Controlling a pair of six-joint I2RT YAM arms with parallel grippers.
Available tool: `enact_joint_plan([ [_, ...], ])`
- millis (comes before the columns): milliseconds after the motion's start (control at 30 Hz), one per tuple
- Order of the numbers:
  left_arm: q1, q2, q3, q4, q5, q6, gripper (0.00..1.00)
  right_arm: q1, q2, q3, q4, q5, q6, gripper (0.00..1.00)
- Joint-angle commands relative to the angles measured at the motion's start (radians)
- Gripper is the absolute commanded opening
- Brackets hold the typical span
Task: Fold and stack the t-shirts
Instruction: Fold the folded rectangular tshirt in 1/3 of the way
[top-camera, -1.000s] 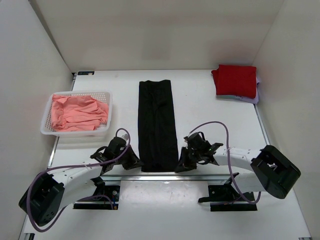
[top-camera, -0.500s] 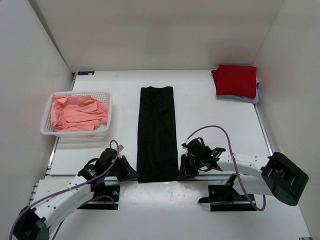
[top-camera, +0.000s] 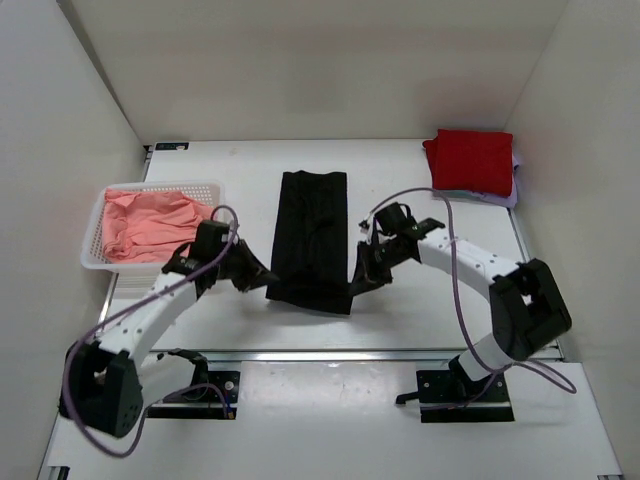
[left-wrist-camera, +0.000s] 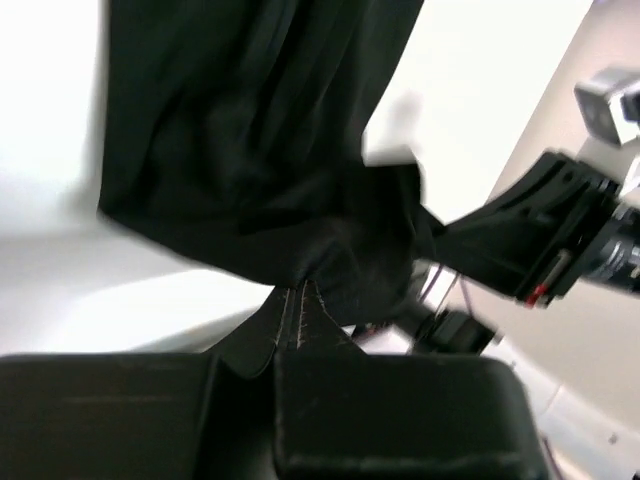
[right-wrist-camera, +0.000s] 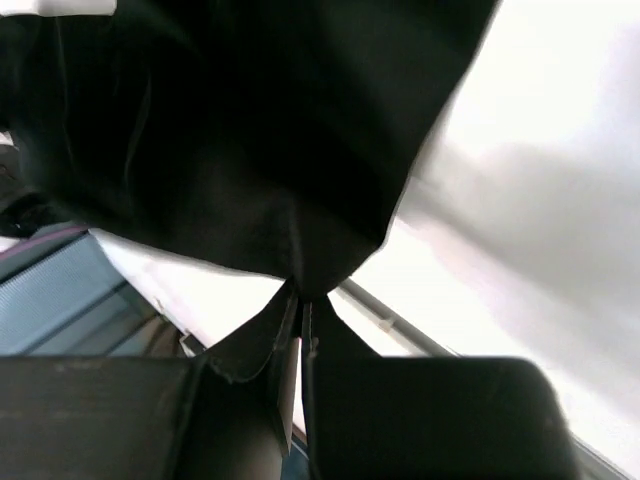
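A black t-shirt (top-camera: 312, 235), folded into a long strip, lies down the middle of the table. Its near end is raised off the surface. My left gripper (top-camera: 262, 278) is shut on the near left corner. My right gripper (top-camera: 357, 282) is shut on the near right corner. In the left wrist view the stitched black hem (left-wrist-camera: 292, 312) is pinched between the fingers of the left gripper (left-wrist-camera: 275, 350). The right wrist view shows black cloth (right-wrist-camera: 250, 150) hanging from the closed right gripper (right-wrist-camera: 302, 320). A folded red t-shirt (top-camera: 472, 160) lies on a pale lilac one (top-camera: 513, 190) at the back right.
A white mesh basket (top-camera: 92, 262) at the left holds salmon-pink t-shirts (top-camera: 150, 225), close to my left arm. White walls stand on the left, back and right. A metal rail (top-camera: 330, 353) runs along the near table edge.
Both grippers have moved away from the near edge toward the table's middle, carrying the black t-shirt's near end up and over the rest of the strip.
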Motion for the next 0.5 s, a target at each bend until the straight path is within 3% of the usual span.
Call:
enact_joint_plan([
  [0,0.061,0.123,0.114,0.014,0.024,0.102,0.00,-0.037,0.097,0.157,-0.144,-0.016,-0.144,0.00],
  [200,0.093,0.351,0.304,0.028,-0.008,0.132,0.00,-0.099,0.273,0.397,-0.209,0.002,-0.183,0.00],
  [467,0.144,0.526,0.462,0.025,-0.038,0.145,0.00,-0.168,0.496,0.676,-0.250,-0.022,-0.187,0.00],
])
